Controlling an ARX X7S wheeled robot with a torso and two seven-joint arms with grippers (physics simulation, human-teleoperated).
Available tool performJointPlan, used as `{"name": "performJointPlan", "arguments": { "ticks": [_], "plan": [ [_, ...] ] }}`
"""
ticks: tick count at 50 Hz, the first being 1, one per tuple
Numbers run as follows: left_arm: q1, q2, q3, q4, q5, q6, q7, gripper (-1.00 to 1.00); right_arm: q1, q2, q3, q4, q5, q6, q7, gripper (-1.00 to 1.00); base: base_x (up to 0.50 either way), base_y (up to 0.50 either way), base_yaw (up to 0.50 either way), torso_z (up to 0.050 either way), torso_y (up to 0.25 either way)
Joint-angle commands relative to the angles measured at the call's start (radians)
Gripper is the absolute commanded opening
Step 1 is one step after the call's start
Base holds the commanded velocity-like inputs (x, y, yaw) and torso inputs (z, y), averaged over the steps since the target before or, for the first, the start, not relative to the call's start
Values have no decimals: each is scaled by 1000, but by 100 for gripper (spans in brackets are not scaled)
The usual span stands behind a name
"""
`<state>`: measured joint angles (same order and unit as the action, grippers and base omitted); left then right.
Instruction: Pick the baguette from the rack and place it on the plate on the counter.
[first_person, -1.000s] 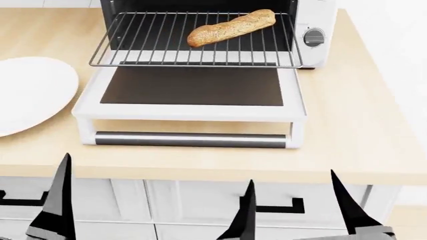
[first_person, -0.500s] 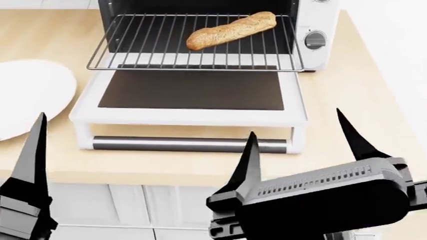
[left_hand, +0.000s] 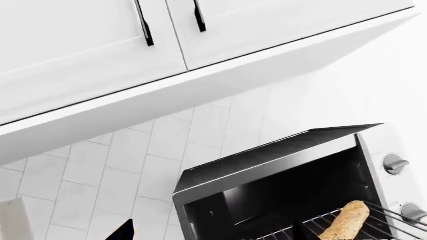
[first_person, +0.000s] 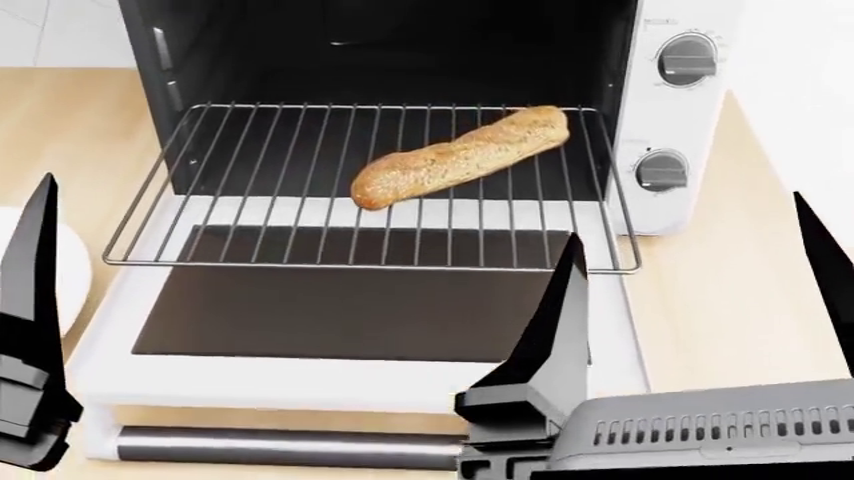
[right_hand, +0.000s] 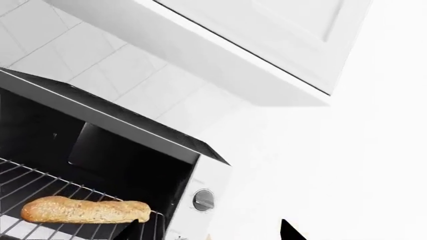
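Nothing of the task is done yet: the baguette (first_person: 459, 158) lies untouched on the rack (first_person: 267, 215), which is pulled out of the open toaster oven (first_person: 674, 120) over its lowered glass door (first_person: 347, 310). The loaf rests diagonally across the bars, toward the rack's right half, with one end near the oven's knob panel and the other pointing toward the middle of the grid. The right end effector (first_person: 694, 290) is open, its two dark fingers spread wide, one in front of the door's right corner and the other at the frame's right edge; it is apart from the loaf and short of the rack's front bar. The left end effector (first_person: 34, 300) shows only one dark finger at the left edge, so I cannot tell whether it is open or closed. The plate (first_person: 70, 270) is barely visible as a white sliver behind that finger, on the bench (first_person: 747, 290) to the oven's left. The whole job remains: reaching over the rack, closing on the loaf, lifting it clear of the bars and carrying it left to the plate. The right arm looks the better placed for the reach.
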<state>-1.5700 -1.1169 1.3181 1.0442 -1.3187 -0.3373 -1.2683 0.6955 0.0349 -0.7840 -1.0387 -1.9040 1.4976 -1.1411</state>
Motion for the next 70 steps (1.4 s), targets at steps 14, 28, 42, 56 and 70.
{"name": "performJointPlan", "arguments": {
  "ticks": [14,28,42,56,70],
  "plan": [
    [-785,163,1058,3,98,500,-187,100,39,-15,-17,0,-218,11,-202,100,392,0,0,34,65],
    [-741,73,518,-75,-439,245,239,100,90,-33,10,6,-379,14,-421,100,0,0,0,0,0],
    [-748,138,492,-230,-584,145,440,100,86,-34,9,-6,-384,11,-427,100,0,0,0,0,0],
    [-747,250,365,-427,-700,-72,605,100,83,-34,-11,-7,-396,25,-428,100,0,0,0,0,0],
    [-668,361,374,-613,-667,-126,776,100,79,-33,-16,-7,-396,33,-428,100,0,0,0,0,0]
  ]
}}
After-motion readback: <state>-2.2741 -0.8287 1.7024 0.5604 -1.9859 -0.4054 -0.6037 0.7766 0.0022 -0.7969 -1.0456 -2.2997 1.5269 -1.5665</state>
